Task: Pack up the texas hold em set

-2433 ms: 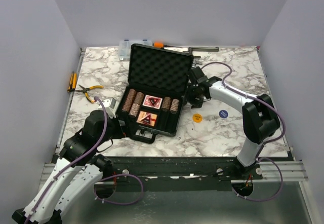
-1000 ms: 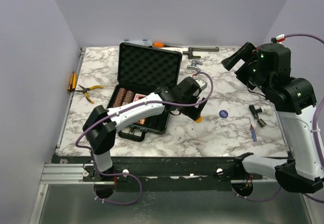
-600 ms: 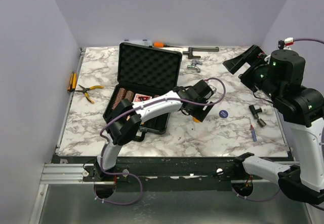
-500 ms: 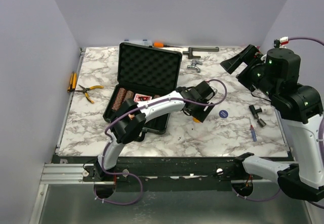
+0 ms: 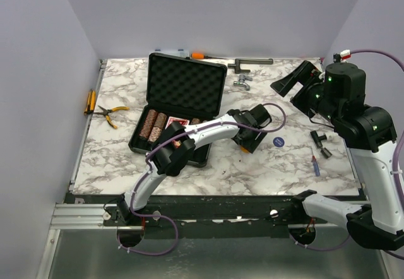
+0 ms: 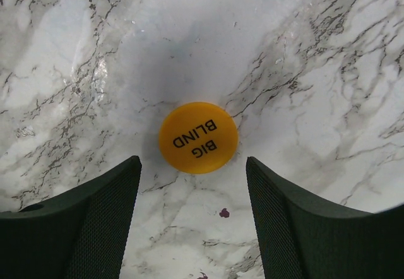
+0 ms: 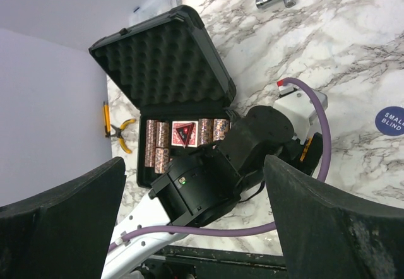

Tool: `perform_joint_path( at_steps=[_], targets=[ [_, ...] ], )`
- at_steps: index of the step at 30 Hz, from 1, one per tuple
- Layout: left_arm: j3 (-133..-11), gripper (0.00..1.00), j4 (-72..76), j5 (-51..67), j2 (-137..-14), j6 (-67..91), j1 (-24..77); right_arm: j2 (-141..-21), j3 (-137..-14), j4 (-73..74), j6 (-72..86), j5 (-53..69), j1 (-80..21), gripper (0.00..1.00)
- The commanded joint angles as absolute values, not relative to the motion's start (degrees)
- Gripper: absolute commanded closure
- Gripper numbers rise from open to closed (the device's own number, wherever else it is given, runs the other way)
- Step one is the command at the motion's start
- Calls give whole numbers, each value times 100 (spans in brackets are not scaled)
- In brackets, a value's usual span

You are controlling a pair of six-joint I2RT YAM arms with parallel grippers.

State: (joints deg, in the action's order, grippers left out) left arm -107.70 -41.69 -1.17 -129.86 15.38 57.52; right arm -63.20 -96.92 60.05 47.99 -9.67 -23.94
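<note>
- The left end effector hangs low over the marble surface. Its fingers are apart, one on each side of the yellow "BIG BLIND" token, and neither pad touches it.
- That round token lies flat on the surface, outside the case and near its right side.
- The step in hand looks like picking up this token to put it in the case.
- The next move likely calls for going down until the tips meet the surface, then closing on the disc's rim. It is thin and flat, so it may slip out rather than lift.
- The black case stands open with its foam lid upright. Chip stacks and a red card deck sit in the base.
- A blue token lies further right, not yet packed.
- The right end effector is held high over the right side, fingers apart and empty.
</note>
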Motion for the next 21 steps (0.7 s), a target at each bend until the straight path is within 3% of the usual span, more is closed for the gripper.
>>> perform_joint_path(
  at_steps=[1, 21],
  targets=[
    [-11054, 33, -4285, -481, -13213, 1495, 5803, -6203, -9630, 6117, 4829, -893, -2403, 7],
    [-11211, 37, -4263, -603, -13612, 1367, 5977, -6205, -9639, 6284, 4886, -1071, -2407, 7]
  ],
)
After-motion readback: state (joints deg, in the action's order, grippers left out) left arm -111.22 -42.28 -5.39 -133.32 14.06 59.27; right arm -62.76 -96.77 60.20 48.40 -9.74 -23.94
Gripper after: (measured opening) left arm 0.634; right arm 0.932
